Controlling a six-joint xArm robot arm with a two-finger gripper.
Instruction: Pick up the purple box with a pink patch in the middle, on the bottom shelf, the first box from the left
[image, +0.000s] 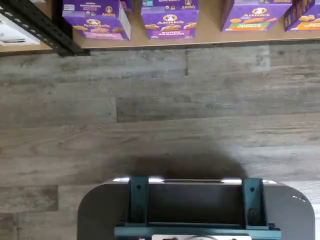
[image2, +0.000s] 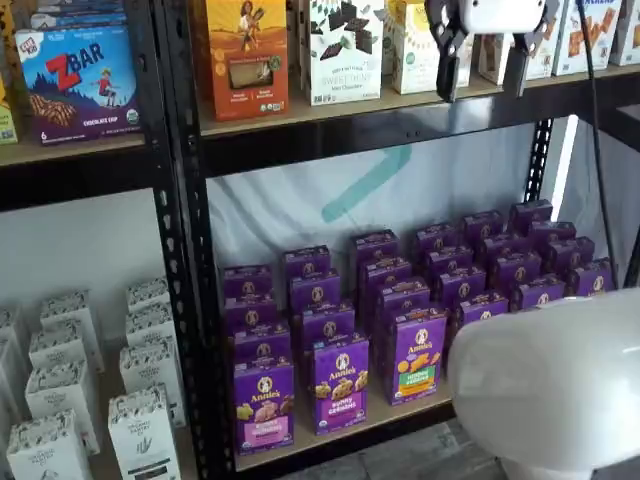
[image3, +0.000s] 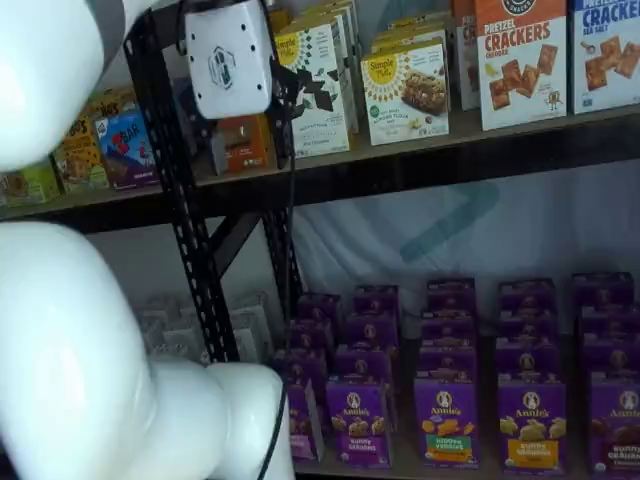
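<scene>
The purple box with a pink patch stands upright at the front left of the bottom shelf. The wrist view shows the same purple box on the light board. In a shelf view my arm's base hides part of the purple box. My gripper hangs high in front of the upper shelf, far above and to the right of the box. Its two black fingers stand open with a plain gap and hold nothing. Its white body shows in both shelf views.
Beside the box stand a purple-patch carton and a green-patch carton, with several rows behind. A black perforated upright borders the shelf's left. White cartons fill the neighbouring rack. My white arm bulks at the lower right. Grey plank floor lies below.
</scene>
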